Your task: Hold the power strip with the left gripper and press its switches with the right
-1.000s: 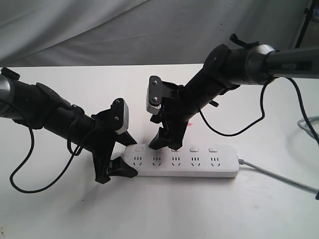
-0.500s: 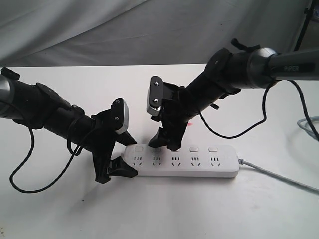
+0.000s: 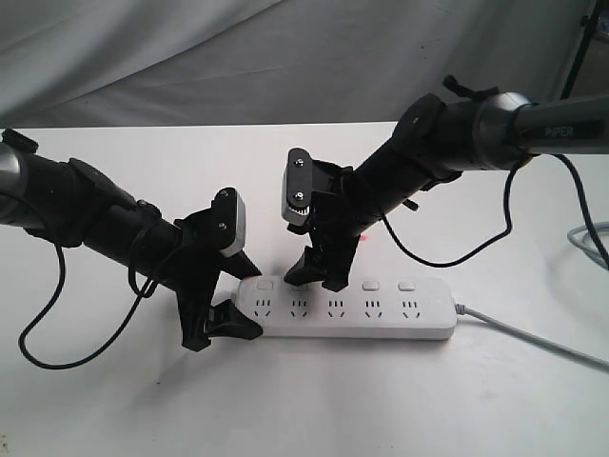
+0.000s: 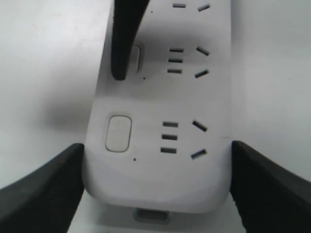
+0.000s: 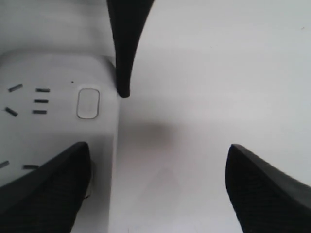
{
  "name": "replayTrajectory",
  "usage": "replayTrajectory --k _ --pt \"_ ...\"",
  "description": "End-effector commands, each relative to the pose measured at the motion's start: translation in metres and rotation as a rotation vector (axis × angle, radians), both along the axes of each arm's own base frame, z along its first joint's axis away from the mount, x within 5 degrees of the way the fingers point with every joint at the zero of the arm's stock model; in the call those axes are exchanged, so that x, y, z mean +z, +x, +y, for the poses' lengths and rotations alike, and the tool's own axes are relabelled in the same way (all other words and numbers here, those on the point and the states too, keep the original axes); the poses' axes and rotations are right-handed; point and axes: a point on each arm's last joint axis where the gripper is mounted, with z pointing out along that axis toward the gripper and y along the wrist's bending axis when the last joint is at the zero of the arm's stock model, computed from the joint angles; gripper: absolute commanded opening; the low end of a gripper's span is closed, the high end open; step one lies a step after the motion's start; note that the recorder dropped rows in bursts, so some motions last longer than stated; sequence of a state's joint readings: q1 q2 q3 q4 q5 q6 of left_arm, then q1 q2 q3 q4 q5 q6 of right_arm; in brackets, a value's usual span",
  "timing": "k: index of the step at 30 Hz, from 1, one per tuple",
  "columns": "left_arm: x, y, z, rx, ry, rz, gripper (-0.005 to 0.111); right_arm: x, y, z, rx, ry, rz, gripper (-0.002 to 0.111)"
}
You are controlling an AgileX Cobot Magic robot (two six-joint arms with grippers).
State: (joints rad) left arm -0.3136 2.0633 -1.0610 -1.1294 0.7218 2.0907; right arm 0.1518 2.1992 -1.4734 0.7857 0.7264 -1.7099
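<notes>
A: Power strip [image 3: 400, 322]?
B: Flat on the white table [image 3: 304, 409], left end clenched between left gripper [image 3: 249, 301] fingers.
A: Right gripper [image 3: 317, 279]?
B: Spread wide, one fingertip at second switch [image 4: 137, 58].

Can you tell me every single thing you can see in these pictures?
power strip: one, white, lying flat in the middle.
switches: three plain to see, others covered, white, along the strip's far edge.
cord: one, grey, running off the strip's right end.
table: one, white, under everything.
cloth: one, grey, behind the table.
arms: two, black, coming in from left and right.
cables: two, black, looping off the arms.
left gripper: one, black, clamped on the strip's left end.
right gripper: one, black, open, a fingertip on the second switch.
</notes>
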Motion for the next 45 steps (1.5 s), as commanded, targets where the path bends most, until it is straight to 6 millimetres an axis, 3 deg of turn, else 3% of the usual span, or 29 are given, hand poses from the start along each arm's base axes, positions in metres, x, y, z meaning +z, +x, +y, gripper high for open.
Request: replayTrajectory --k 1,15,28,45 --pt "-0.001 0.001 -0.001 -0.008 0.011 -0.013 0.000 -0.026 -0.011 -0.008 0.119 -0.114 0.039 0.071" --pt "-0.001 0.001 -0.001 -0.008 0.011 -0.013 0.000 -0.022 -0.011 -0.006 0.075 -0.083 0.020 0.071" --pt "-0.001 0.001 -0.001 -0.008 0.011 -0.013 0.000 0.045 -0.016 0.000 0.040 0.038 -0.059 0.071" --pt "-0.001 0.001 -0.001 -0.008 0.011 -0.013 0.000 0.046 -0.016 -0.001 0.031 0.036 -0.057 0.071"
